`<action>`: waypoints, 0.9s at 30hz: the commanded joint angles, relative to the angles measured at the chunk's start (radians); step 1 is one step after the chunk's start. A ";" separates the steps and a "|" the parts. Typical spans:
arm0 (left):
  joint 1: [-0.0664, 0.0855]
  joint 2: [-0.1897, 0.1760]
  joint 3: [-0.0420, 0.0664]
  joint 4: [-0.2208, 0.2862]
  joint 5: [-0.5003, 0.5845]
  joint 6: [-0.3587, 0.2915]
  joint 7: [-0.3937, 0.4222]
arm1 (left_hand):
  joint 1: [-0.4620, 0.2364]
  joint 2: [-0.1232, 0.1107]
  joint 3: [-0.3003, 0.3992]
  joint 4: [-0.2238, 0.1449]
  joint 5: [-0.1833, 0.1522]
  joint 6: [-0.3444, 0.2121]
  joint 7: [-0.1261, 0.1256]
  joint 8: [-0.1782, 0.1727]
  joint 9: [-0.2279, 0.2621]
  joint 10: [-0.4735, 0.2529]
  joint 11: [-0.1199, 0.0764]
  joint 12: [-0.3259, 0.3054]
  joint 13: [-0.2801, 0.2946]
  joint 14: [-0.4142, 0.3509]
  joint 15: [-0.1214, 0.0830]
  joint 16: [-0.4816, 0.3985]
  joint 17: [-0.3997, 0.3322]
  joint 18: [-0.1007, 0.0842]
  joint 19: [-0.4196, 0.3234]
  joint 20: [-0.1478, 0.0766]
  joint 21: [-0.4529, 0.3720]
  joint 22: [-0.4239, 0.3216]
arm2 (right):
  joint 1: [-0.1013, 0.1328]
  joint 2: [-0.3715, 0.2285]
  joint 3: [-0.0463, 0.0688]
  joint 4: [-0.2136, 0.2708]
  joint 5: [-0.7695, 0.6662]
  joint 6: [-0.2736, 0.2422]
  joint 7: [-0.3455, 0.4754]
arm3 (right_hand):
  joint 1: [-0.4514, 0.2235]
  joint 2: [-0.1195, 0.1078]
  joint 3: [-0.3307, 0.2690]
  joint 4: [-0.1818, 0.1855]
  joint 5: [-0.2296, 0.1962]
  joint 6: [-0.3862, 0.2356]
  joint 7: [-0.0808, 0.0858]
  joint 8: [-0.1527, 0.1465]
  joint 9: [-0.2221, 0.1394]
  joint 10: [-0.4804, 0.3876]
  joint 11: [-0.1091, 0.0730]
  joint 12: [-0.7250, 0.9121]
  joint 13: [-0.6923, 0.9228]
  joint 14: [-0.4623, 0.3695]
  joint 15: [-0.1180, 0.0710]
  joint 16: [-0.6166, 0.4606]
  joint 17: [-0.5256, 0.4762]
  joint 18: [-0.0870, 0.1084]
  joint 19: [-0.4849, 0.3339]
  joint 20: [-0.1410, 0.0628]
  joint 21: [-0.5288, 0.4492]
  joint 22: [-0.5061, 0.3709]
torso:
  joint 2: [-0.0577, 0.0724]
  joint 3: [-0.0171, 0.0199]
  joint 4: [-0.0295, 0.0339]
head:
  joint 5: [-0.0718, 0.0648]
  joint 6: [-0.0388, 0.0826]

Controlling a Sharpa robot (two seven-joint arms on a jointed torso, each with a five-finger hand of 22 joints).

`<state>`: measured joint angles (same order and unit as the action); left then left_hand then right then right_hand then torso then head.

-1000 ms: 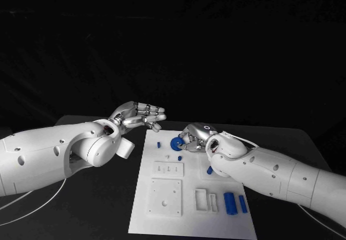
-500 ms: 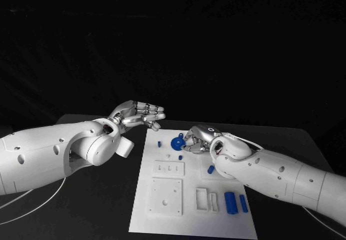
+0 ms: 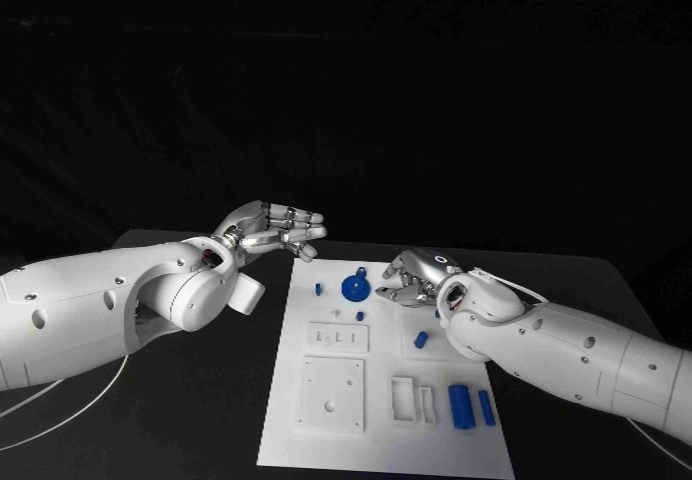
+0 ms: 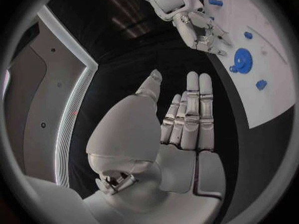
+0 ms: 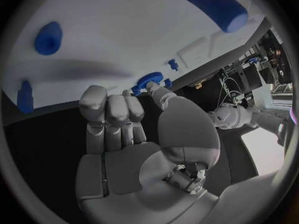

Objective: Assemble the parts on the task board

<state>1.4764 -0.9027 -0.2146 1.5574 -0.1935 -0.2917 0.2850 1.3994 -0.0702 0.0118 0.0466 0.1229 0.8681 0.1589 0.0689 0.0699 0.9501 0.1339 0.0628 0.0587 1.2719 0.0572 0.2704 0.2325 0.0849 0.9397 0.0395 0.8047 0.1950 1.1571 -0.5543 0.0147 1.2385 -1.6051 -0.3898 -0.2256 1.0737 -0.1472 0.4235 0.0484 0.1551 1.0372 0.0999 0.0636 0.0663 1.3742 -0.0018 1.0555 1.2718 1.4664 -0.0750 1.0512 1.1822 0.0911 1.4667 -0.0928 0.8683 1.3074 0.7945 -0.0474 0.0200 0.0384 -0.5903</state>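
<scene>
Left hand [image 3: 274, 230] up off worktop [image 3: 188, 400], just past board [image 3: 382, 440] far left corner; fingers apart, holds nothing, likely kept clear. Blue gear [image 3: 355, 288] lies flat near board far end, no long axis. Right hand [image 3: 415, 277] just beside gear, fingers curled, nothing inside, likely done with it and drawing away.

One task board [image 3: 378, 420], at least eight blue parts [image 3: 460, 405], two robot hands [image 3: 278, 229]

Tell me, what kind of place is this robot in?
Probably a robot test lab. A white task board with small blue parts like a blue gear lies on a black table, black cloth hangs behind, and equipment racks with cables show in the right wrist view.
</scene>
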 commanded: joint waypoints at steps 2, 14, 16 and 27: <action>0.001 0.001 0.001 -0.010 0.004 0.004 0.011 | 0.005 0.005 0.001 -0.004 0.004 -0.005 -0.001 -0.006 -0.001 -0.003 0.004 -0.002 0.001 -0.003 0.001 -0.006 -0.001 0.013 -0.007 0.000 0.001 -0.001 | 0.004 -0.040 0.020 0.029 0.029 -0.060 0.000 | 0.022 -0.019 -0.062 0.009 0.015 -0.012 0.005 0.000 0.000 0.006 0.000 0.002 0.001 -0.002 0.002 0.000 -0.002 -0.004 0.060 -0.001 0.005 0.104 | -0.001 0.0004 0.0003 | -0.005 0.005; 0.001 0.010 0.000 -0.038 0.000 0.037 0.004 | -0.006 0.042 -0.032 -0.034 0.002 0.036 0.001 -0.005 0.001 0.178 -0.015 -0.003 0.001 -0.033 0.009 -0.029 -0.016 0.004 -0.046 0.009 -0.024 -0.013 | 0.012 -0.198 0.103 0.061 0.241 0.042 0.218 | 0.200 0.013 -0.215 -0.069 0.080 -0.007 0.009 0.001 0.001 -0.003 0.004 -0.005 -0.003 -0.005 0.003 -0.009 -0.004 -0.007 0.055 0.002 -0.006 0.105 | -0.010 0.0067 -0.0183 | -0.021 0.009; 0.001 0.011 0.000 -0.043 -0.001 0.054 0.006 | -0.006 0.050 -0.043 -0.048 0.005 0.034 -0.001 -0.004 0.001 0.165 -0.013 0.001 0.003 -0.025 0.013 -0.069 -0.038 0.006 -0.039 0.012 -0.047 -0.027 | 0.013 -0.223 0.110 0.051 0.267 0.057 0.268 | 0.216 0.022 -0.194 -0.095 0.143 0.015 0.007 -0.001 0.000 0.005 0.003 0.007 0.003 -0.001 0.003 0.010 0.011 -0.011 0.058 0.001 0.011 0.110 | -0.011 0.0093 -0.0232 | -0.027 0.011; -0.001 0.017 -0.001 -0.063 0.003 0.094 0.010 | -0.011 0.065 -0.065 -0.077 0.005 0.030 -0.011 -0.005 0.000 0.126 -0.013 -0.003 0.001 0.055 0.005 -0.172 -0.067 0.009 0.017 0.004 -0.087 -0.054 | 0.011 -0.263 0.120 -0.057 0.306 0.157 0.358 | 0.184 0.035 -0.199 -0.182 0.181 0.012 0.008 -0.001 0.000 0.008 0.003 0.014 0.010 -0.001 0.002 0.019 0.033 -0.014 0.055 -0.001 0.033 0.114 | -0.015 0.0245 -0.0355 | -0.030 0.009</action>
<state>1.4756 -0.8888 -0.2158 1.4944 -0.1941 -0.2362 0.2846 1.3880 -0.0142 -0.0536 -0.0242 0.1229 0.9004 0.1511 0.0689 0.0699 1.0824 0.1197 0.0628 0.0596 1.3206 0.0626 0.1004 0.1641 0.0844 0.9493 0.0446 0.7230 0.1421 1.1697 -0.8195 0.1344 1.1901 -1.3312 -0.3045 0.0695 1.2645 -0.1145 0.2240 -0.1312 0.3333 1.0473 0.1067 0.0636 0.0663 1.3759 0.0038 1.0650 1.2811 1.4629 -0.0715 1.0667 1.2141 0.0911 1.4667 -0.0928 0.8980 1.3073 0.7808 -0.0279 -0.0131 0.0085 -0.5805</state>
